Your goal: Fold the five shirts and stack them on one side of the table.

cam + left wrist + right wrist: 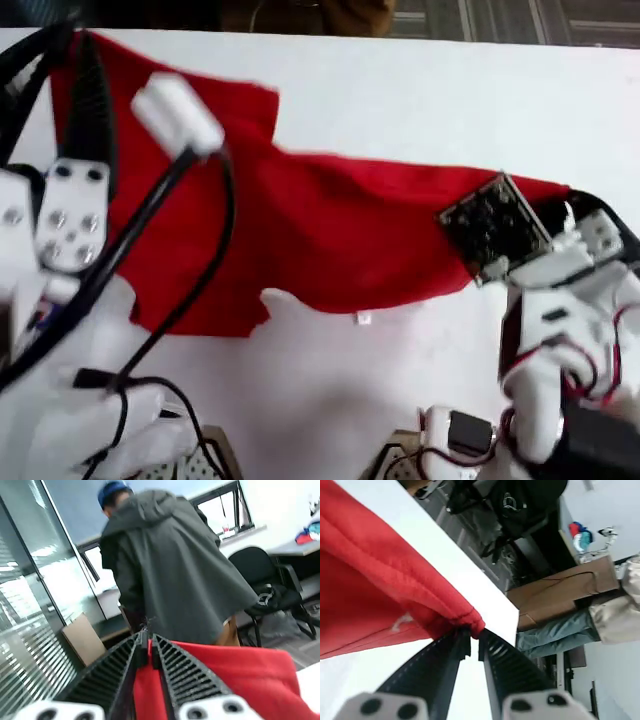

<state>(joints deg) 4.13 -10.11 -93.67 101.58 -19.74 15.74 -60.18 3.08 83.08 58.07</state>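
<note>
**Two-point hold on one shirt.** My left gripper (148, 644) has its black ribbed fingers (187, 672) pressed together on an edge of the red cloth shirt (330, 240), and red fabric shows in the narrow slot between them. My right gripper (471, 639) pinches the shirt at a hemmed corner, its fingertips closed on the bunched seam.

From above, the shirt stretches across the white table (450, 90), from the far left corner, where my left arm stands over it, to the right side beside my right wrist. Its near edge is uneven, and a small white tag (362, 318) lies just by that edge on the tabletop. I cannot tell whether the cloth between my two grips rests on the table or hangs just above it.
</note>
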